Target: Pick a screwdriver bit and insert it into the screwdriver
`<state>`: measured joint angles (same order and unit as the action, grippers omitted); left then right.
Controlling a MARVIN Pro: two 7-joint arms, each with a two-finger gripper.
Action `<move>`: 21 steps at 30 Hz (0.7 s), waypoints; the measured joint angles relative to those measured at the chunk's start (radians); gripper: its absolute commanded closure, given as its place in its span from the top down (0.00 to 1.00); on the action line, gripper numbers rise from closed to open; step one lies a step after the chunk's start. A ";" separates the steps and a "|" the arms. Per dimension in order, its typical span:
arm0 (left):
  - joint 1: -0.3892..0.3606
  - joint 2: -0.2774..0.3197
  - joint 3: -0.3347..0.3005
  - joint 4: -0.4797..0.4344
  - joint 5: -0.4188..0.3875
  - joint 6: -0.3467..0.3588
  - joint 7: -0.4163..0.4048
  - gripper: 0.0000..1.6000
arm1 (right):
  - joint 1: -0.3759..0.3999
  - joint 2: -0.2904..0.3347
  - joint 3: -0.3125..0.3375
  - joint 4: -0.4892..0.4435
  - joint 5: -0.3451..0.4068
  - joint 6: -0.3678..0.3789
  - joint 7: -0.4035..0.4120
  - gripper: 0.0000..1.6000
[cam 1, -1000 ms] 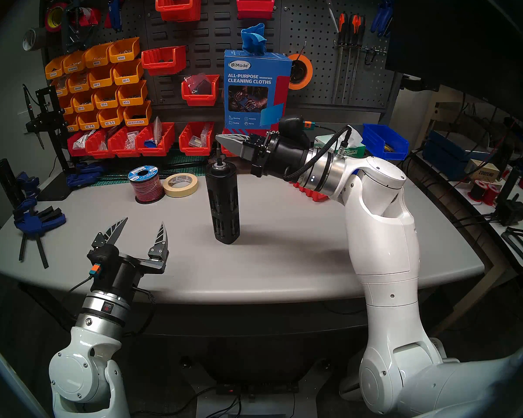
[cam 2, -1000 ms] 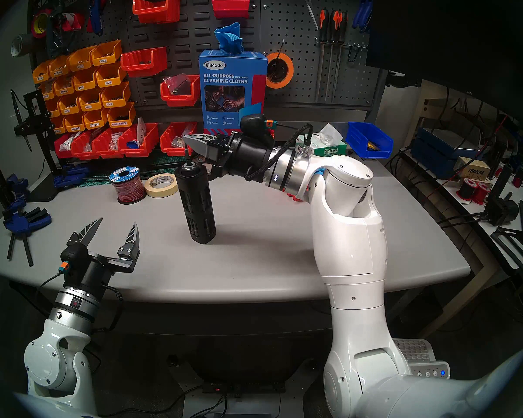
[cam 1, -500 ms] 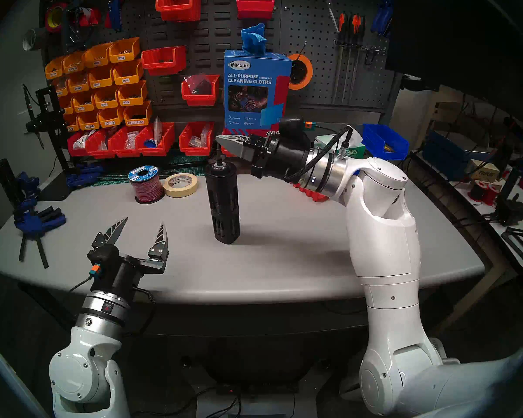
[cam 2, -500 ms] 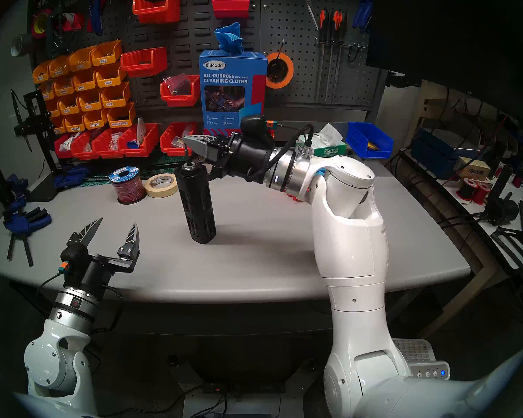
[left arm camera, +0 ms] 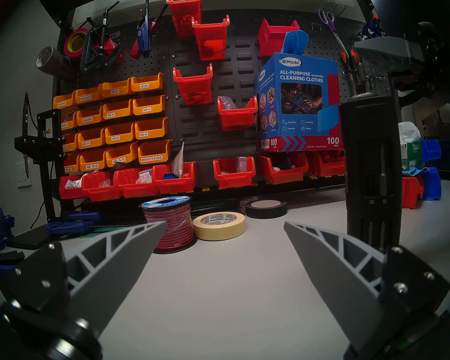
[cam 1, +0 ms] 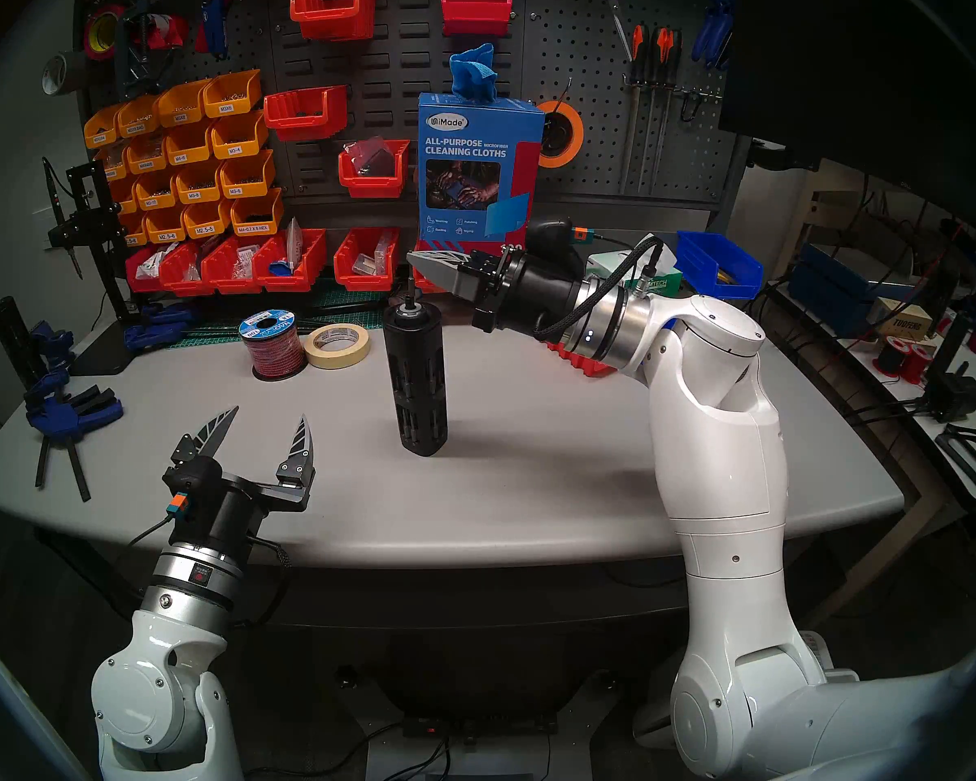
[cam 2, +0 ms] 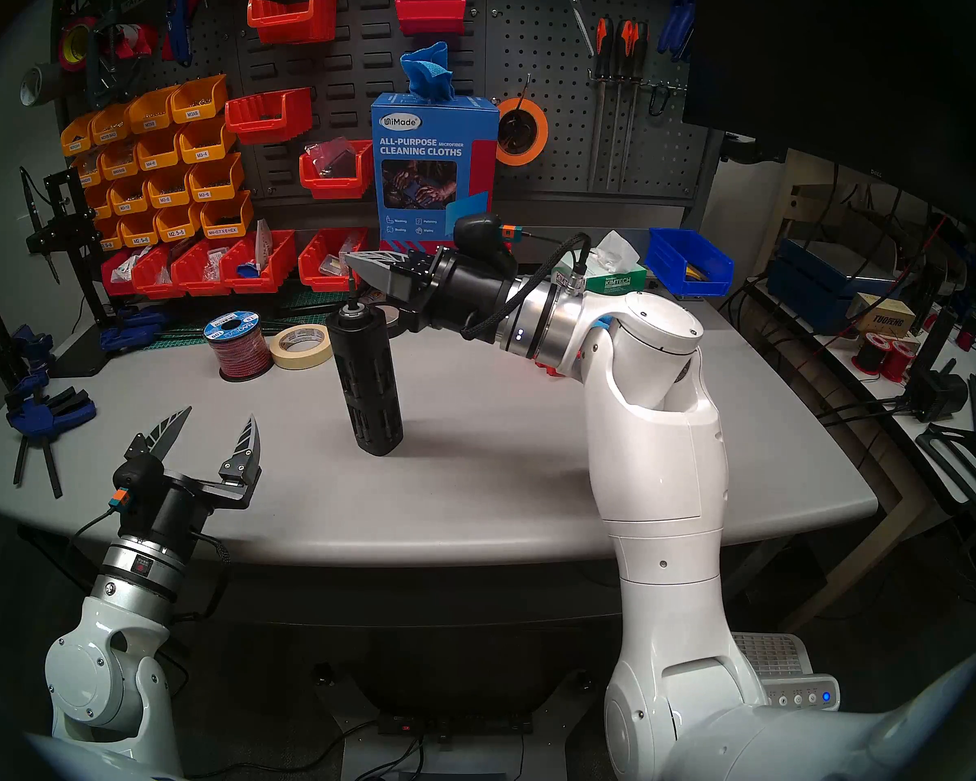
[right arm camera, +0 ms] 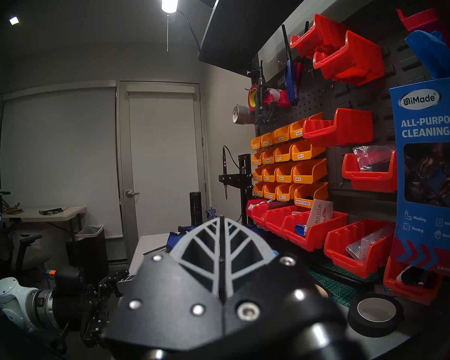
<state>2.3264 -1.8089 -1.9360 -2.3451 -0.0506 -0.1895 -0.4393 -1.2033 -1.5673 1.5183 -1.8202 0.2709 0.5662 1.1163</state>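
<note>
The screwdriver (cam 1: 416, 380), a black slotted cylinder with a silver-ringed socket on top, stands upright mid-table; it also shows in the other head view (cam 2: 368, 380) and the left wrist view (left arm camera: 372, 169). The screwdriver bit (cam 1: 410, 292), a thin dark rod, stands upright with its lower end at the socket; it also shows in the right head view (cam 2: 350, 294). My right gripper (cam 1: 412, 258) lies level just above it, fingers pressed together (right arm camera: 221, 218), on the bit's top end. My left gripper (cam 1: 270, 413) is open and empty near the front left edge.
A red wire spool (cam 1: 271, 343) and a masking tape roll (cam 1: 336, 345) sit left of the screwdriver, with a black tape roll (left arm camera: 266, 208) behind. Blue clamps (cam 1: 69, 413) lie far left. Red bins (cam 1: 362, 258) and a blue cloth box (cam 1: 477, 165) line the back.
My right gripper has shifted slightly to the right; the bit's top moved with it. The screwdriver and left arm have not moved.
</note>
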 measured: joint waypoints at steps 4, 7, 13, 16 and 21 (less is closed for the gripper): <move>0.000 -0.001 0.000 0.000 0.000 0.000 -0.001 1.00 | 0.000 0.000 -0.002 0.002 0.000 -0.001 0.001 0.00; -0.001 -0.002 -0.001 0.000 0.001 0.000 -0.002 1.00 | 0.000 -0.001 -0.003 0.004 0.000 -0.001 0.001 0.00; -0.001 -0.004 -0.001 0.000 0.001 0.000 -0.004 1.00 | 0.001 -0.002 -0.004 0.009 0.000 -0.004 0.001 0.00; -0.002 -0.005 -0.002 0.000 0.002 0.000 -0.004 1.00 | 0.002 -0.002 -0.004 0.011 0.000 -0.006 0.001 0.00; -0.002 -0.006 -0.002 0.000 0.002 0.000 -0.006 1.00 | 0.005 -0.003 -0.004 0.018 0.000 -0.010 0.001 0.00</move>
<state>2.3240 -1.8151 -1.9383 -2.3451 -0.0486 -0.1893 -0.4456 -1.1979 -1.5702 1.5138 -1.8021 0.2708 0.5566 1.1171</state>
